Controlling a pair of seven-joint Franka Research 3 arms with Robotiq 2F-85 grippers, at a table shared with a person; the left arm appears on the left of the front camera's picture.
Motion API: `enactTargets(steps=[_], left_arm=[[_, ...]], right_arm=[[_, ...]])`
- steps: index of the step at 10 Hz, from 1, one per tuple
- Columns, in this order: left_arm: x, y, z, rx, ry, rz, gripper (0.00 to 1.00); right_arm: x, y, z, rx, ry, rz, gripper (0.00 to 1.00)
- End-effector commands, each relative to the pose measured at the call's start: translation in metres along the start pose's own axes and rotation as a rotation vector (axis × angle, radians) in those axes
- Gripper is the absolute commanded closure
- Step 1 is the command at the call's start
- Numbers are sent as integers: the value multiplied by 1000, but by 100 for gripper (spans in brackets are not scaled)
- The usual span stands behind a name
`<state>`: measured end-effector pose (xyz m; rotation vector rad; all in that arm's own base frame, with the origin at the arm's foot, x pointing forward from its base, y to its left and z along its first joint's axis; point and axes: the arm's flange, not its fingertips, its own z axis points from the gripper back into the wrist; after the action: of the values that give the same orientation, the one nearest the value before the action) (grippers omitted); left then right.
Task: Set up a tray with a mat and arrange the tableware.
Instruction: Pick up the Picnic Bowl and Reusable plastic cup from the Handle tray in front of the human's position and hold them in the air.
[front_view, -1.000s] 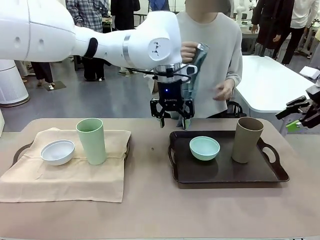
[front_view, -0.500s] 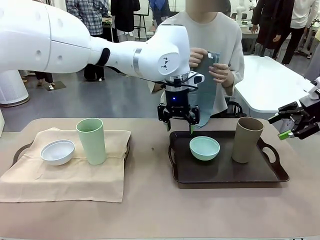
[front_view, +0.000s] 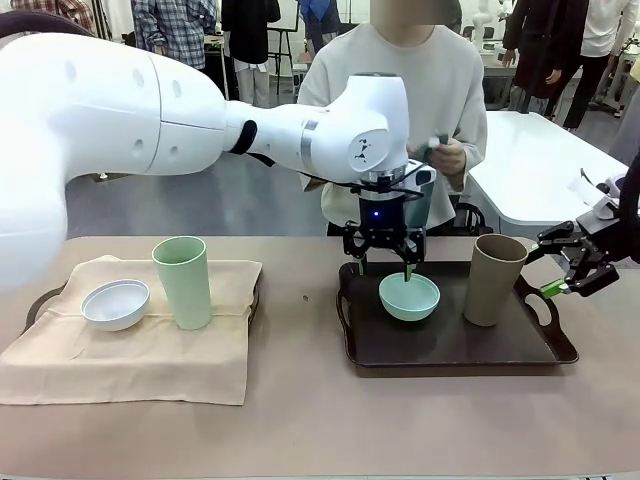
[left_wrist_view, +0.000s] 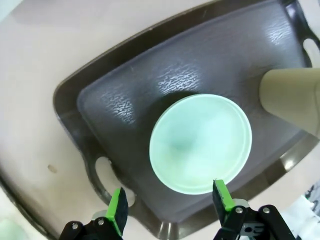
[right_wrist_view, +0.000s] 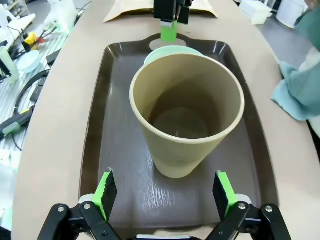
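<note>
A dark brown tray (front_view: 450, 350) at the right holds a mint-green bowl (front_view: 409, 296) and a tan-brown tumbler (front_view: 494, 280). My left gripper (front_view: 385, 262) hangs open just above the bowl's far rim. In the left wrist view the bowl (left_wrist_view: 200, 143) lies ahead of the open left gripper (left_wrist_view: 170, 200). My right gripper (front_view: 570, 270) is open by the tray's right handle. In the right wrist view the tumbler (right_wrist_view: 187, 110) stands just ahead of this open gripper (right_wrist_view: 165, 192). At the left, a beige mat (front_view: 130, 350) carries a white bowl (front_view: 115, 304) and a pale-green tumbler (front_view: 183, 282).
A second tray's handle (front_view: 40, 300) peeks from under the mat. The person at the far side holds a blue-grey cloth (front_view: 428, 190) behind my left arm; it shows as a teal cloth (right_wrist_view: 300, 95) beside the tray. A white table (front_view: 540, 160) stands behind at the right.
My left gripper has moved right and down to hover over the mint-green bowl. My right gripper has come in toward the tan-brown tumbler. The person has lowered the cloth.
</note>
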<state>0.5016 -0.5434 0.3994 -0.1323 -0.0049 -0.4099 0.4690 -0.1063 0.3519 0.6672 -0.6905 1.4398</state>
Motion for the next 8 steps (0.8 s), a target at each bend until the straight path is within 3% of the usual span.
enactTargets(steps=[1, 5, 8], left_arm=[[6, -5, 4, 59, 3, 19, 11], [4, -4, -5, 70, 19, 20, 11], [-2, 1, -9, 37, 24, -7, 11]], right_arm=[[-4, -1, -13, -3, -21, 17, 0], [-1, -9, -37, 6, -15, 6, 0], [1, -6, -26, 39, -10, -1, 0]])
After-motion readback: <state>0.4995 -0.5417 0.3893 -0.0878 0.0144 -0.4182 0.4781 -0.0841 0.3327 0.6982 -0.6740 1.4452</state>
